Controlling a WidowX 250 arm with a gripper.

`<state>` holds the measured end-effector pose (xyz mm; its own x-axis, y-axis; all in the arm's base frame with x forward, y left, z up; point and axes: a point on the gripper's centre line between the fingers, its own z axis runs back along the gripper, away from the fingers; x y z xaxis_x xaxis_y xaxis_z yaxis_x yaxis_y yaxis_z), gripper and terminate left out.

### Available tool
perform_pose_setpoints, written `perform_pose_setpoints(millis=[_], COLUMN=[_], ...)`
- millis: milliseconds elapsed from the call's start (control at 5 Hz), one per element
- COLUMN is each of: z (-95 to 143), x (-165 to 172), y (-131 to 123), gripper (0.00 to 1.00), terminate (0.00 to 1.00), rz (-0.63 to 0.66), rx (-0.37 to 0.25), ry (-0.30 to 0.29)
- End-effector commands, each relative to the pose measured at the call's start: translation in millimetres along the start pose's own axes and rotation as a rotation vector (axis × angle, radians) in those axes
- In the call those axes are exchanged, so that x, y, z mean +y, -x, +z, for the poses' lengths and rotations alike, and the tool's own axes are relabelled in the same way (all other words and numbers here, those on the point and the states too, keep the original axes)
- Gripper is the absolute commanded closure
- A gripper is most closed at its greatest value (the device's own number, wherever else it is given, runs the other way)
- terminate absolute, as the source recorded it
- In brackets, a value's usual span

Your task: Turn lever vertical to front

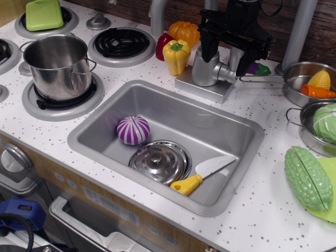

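Silver-grey, short, thick cylindrical lever (228,73): stood upright from the short joint at the right side of the domed tap body (204,68) on its square plate (202,87), beside the long thin steel handle of the pan. Judged not yet turned; whole swing to the front left to do.

Black gripper (226,60): hung directly over the tap, jaws spread wide, one by the dome and the other just beyond the lever. Gripped nothing as far as could be seen; contact with the lever could not be told. Looked placed for a push or a pinch, so task judged at its start: approach made, rotation not begun.

Grey metal sink (247,131), sunk in the white speckled table (262,220): held a purple-and-white striped round toy vegetable (133,130), a round steel lid with knob (160,160) just beside it, and a toy knife with yellow handle (205,176) touching the lid's edge.

Shiny steel pot (56,65) on the near burner: appeared empty. Steel pan (294,71) at right: carried a yellow corn cob (320,80) and an orange carrot (317,92). Smaller steel pot (304,134) below it: held a green cabbage (326,123).
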<state>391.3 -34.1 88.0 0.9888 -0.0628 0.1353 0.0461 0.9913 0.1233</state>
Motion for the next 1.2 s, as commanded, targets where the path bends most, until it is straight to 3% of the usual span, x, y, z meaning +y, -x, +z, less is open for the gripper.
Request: perform_pose_setpoints(millis=[0, 400, 600, 1000], z=[0.0, 16.6, 23.0, 24.8], x=[0.0, -3.0, -4.1, -1.9], y=[0.0, -19.9, -29.9, -46.5], gripper=[0.0, 0.0, 0.0, 0.0], terminate=[0.0, 0.0, 0.0, 0.0], rz=[0.0, -0.016, -0.002, -0.003], rx=[0.0, -0.125, -0.212, -0.282], ry=[0.0, -0.053, -0.039, -0.057])
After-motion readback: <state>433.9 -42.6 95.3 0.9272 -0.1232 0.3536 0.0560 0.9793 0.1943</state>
